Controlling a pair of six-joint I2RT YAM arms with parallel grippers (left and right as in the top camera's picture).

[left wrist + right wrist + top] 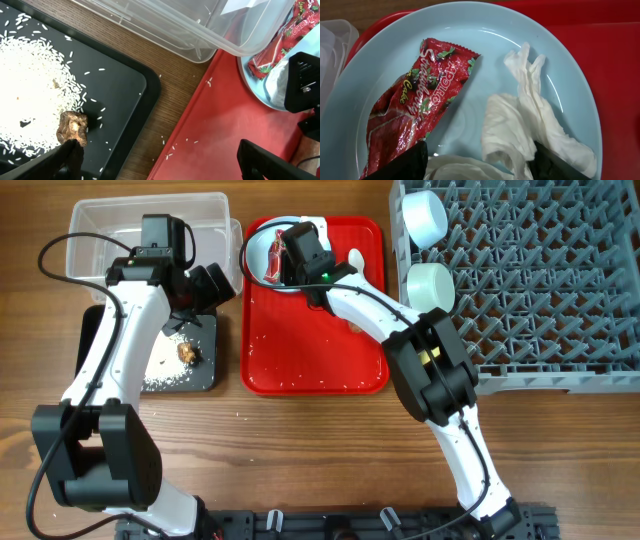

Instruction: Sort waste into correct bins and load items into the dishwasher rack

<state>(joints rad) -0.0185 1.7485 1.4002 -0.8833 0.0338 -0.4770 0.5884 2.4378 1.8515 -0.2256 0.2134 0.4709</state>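
Note:
The red snack wrapper (415, 105) and the crumpled white tissue (520, 125) lie on the light-blue plate (485, 40), which sits on the red serving tray (300, 370). My right gripper (477, 167) is low over the plate, partly open, its fingers on either side of the tissue. The left gripper (165, 165) hangs wide open and holds nothing, spanning the gap between the black tray (125, 85) and the red tray. Its left finger (65, 160) is above and to one side of the dark food lump (74, 127), which lies by the rice crumbs (30, 85).
The clear tub (120, 220) stands behind the black tray (205, 370). Two pale bowls (425, 215) (430, 283) sit at the left edge of the grey dishwasher rack (540, 290). A white spoon (355, 258) lies on the red tray, and stray rice grains dot it.

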